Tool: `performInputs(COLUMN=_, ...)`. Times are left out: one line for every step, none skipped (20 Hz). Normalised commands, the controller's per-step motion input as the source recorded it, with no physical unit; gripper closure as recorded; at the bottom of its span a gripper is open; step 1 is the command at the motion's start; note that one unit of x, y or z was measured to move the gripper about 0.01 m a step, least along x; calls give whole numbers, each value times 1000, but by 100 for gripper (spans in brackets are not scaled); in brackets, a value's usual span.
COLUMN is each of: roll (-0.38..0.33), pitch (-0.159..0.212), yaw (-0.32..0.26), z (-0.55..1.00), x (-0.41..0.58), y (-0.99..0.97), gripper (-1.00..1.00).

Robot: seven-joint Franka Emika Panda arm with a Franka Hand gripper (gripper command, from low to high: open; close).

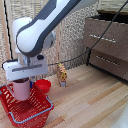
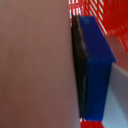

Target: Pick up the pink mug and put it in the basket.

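Observation:
In the exterior view my gripper [image 1: 21,81] is shut on the pink mug [image 1: 21,91], holding it upright by its upper part. The mug hangs within the opening of the red lattice basket [image 1: 37,109] at the exterior view's lower left. Its base is still above the basket floor. In the wrist view the pink mug [image 2: 32,65] fills most of the picture. One dark blue finger [image 2: 95,70] presses flat against its side, and red basket [image 2: 102,12] lattice shows behind. The other finger is hidden by the mug.
A small red bowl [image 1: 43,85] stands on the wooden floor right beside the basket. Further along is a small yellow-and-orange object. A brown drawer cabinet [image 1: 107,42] stands at the exterior view's right, with a black cable passing in front of it.

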Motion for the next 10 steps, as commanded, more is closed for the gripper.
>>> performInputs(roll=0, pitch=-9, yaw=28, z=-437, x=0, y=111, gripper=100)
performInputs(roll=0, pitch=-2, yaw=26, z=-446, x=0, y=151, gripper=100)
performInputs(roll=0, pitch=0, yaw=26, z=-431, x=0, y=160, gripper=100)
performInputs(roll=-5, pitch=0, yaw=27, z=-411, x=0, y=169, gripper=100)
performInputs(roll=-27, pitch=-5, yaw=27, z=-366, x=0, y=149, gripper=100)
performInputs(roll=-48, pitch=-6, yaw=25, z=-303, x=0, y=154, gripper=100)
performInputs(roll=-60, pitch=-9, yaw=21, z=-231, x=0, y=143, gripper=100)
performInputs(roll=-66, pitch=0, yaw=19, z=-177, x=0, y=160, gripper=100)
performInputs(roll=-59, pitch=0, yaw=9, z=-137, x=0, y=166, gripper=100)
performInputs(roll=-54, pitch=0, yaw=9, z=-134, x=0, y=166, gripper=100)
